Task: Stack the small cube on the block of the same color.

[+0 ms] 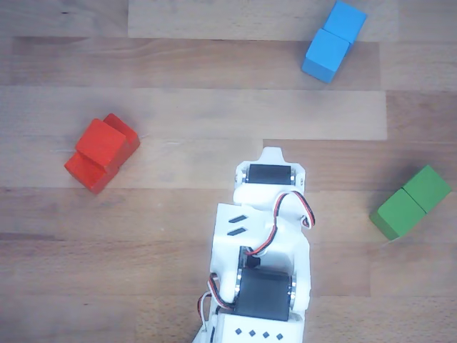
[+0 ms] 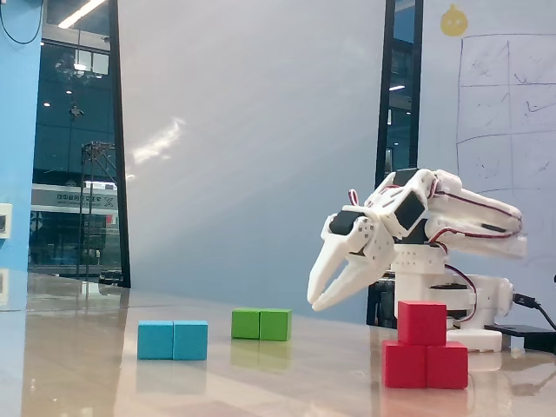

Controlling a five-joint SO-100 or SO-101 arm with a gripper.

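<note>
Small cube (image 2: 422,322) sits on red block (image 2: 426,365), centred, stack near front of table (image 2: 261,382). My gripper (image 2: 314,301) above table, left of stack, clear of it, empty, fingers nearly together, I think. Blue block (image 2: 173,340) left; green block (image 2: 261,324) farther back.

In the other view, the arm (image 1: 260,271) is cut off by the bottom edge, and a fingertip pokes out past its front end.
</note>
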